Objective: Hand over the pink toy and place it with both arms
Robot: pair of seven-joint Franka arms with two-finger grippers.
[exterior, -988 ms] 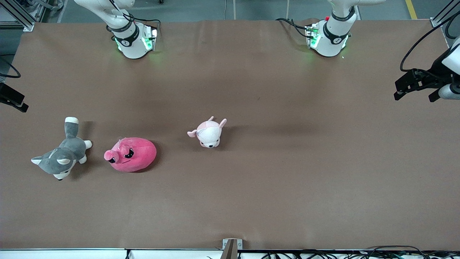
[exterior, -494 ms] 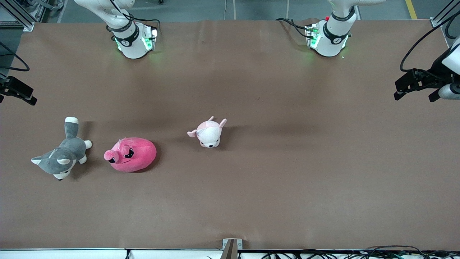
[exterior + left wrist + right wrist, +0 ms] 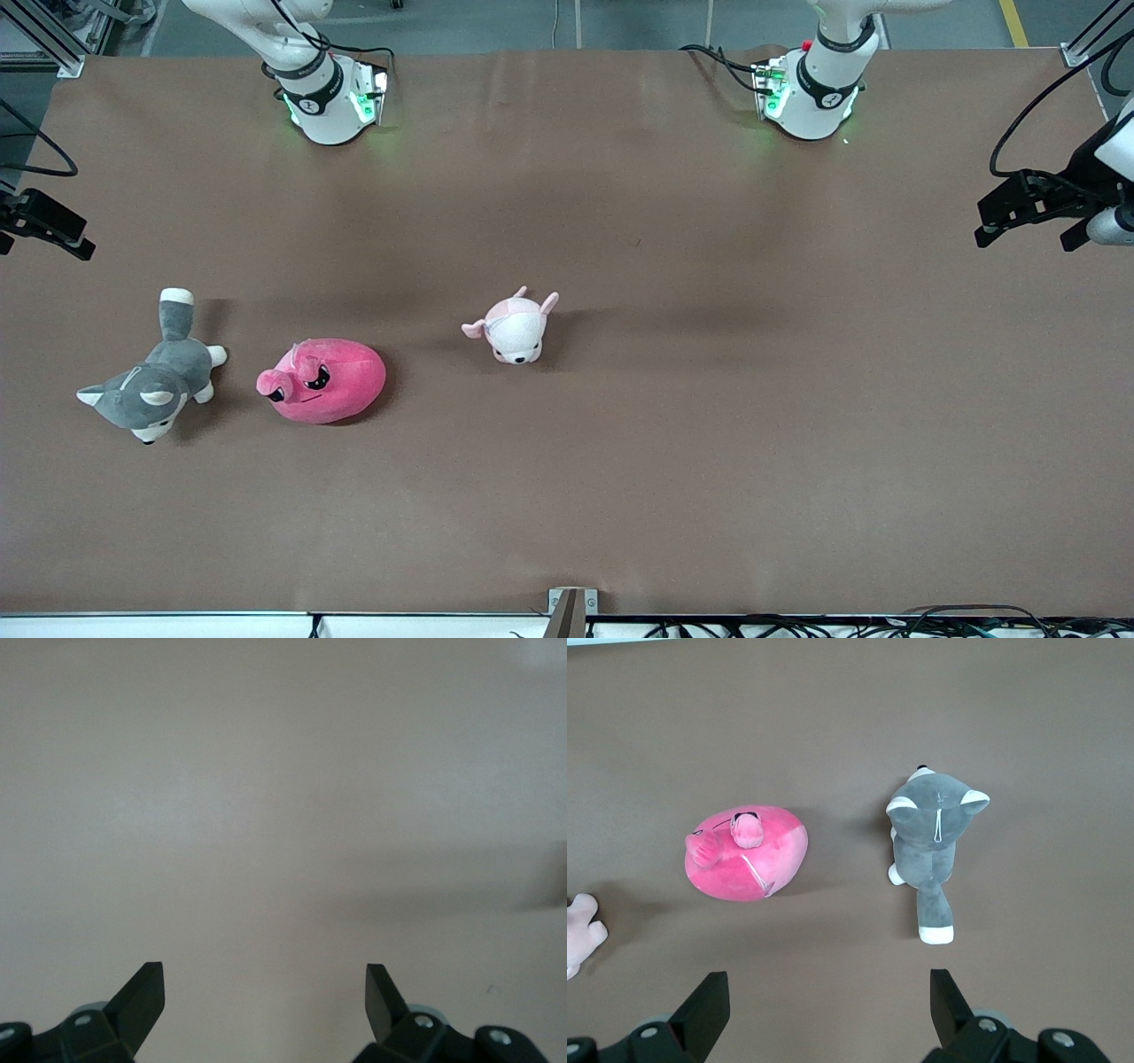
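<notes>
The pink toy (image 3: 323, 381), a round hot-pink plush with angry black eyes, lies on the brown table toward the right arm's end. It also shows in the right wrist view (image 3: 749, 864). My right gripper (image 3: 62, 232) hangs open and empty over the table's edge at the right arm's end, well apart from the toy; its open jaws show in its wrist view (image 3: 830, 1001). My left gripper (image 3: 997, 217) hangs open and empty over the left arm's end of the table, and its wrist view (image 3: 265, 997) shows only bare table.
A grey-and-white husky plush (image 3: 151, 390) lies beside the pink toy, closer to the right arm's end (image 3: 932, 837). A small pale pink-and-white plush (image 3: 514, 328) lies near the table's middle (image 3: 580, 930). The arms' bases (image 3: 323, 97) (image 3: 811, 89) stand along the table's edge.
My right gripper has shifted a little in over the table's edge and toward the bases. The left gripper and the plush toys have barely moved.
</notes>
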